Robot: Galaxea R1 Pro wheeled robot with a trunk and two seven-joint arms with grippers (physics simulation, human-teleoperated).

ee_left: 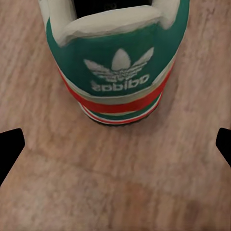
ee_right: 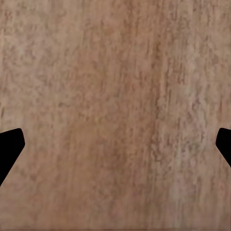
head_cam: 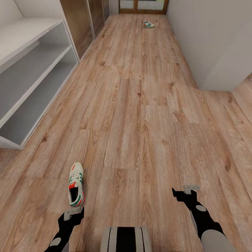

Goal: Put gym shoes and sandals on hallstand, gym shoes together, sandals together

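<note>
While it lies on its sole on the corridor floor [head_cam: 140, 105], the near gym shoe [head_cam: 76, 184] shows a white upper, green side stripes and a red-orange tongue; its toe points away from the robot. In the left wrist view its green heel [ee_left: 118, 57] bears a white trefoil logo above red and white bands. The left end effector [head_cam: 71, 213] hovers just behind that heel, its fingers spread wide with nothing between them. The right end effector [head_cam: 185, 191] is likewise open and empty over bare planks, well apart from the shoe. A second gym shoe [head_cam: 148, 23] lies far beyond the near one, close to a wooden door frame. The hallstand [head_cam: 31, 70], white-grey with open shelves, stands left of the near shoe, along the wall.
</note>
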